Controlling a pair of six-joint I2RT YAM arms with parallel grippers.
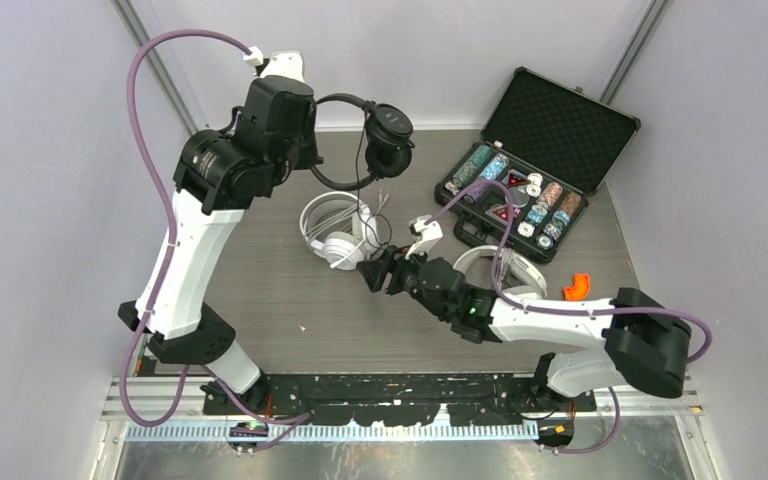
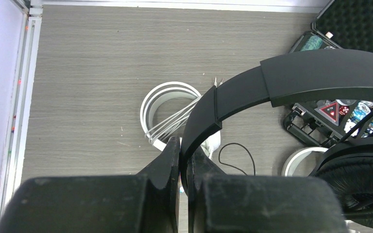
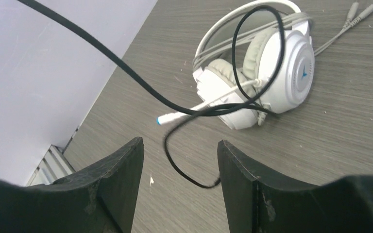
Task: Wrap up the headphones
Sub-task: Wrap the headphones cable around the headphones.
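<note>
Looking from above, you find your left claw (image 2: 180,145) shut tight on the headband of the black headset (image 2: 320,77), which it holds lifted off the counter (image 1: 260,300) near the far edge. One padded cup hangs down to the right of that claw. The black cable (image 3: 126,73) trails from the headset down toward your right arm.

Your right claw (image 3: 180,150) stands wide, low over the middle of the counter, and holds nothing. In its wrist view a loop of the black cable shows between the two fingers. The fingers are not closed on it, and you cannot tell whether either one touches it.

Just beyond that claw the first white headset (image 3: 291,73) lies on its side on the counter, its thin white cable bundled across the band. The second white headset (image 1: 472,262) lies partly hidden under your right arm, near the open black case (image 1: 560,130) of poker chips (image 1: 480,165).
</note>
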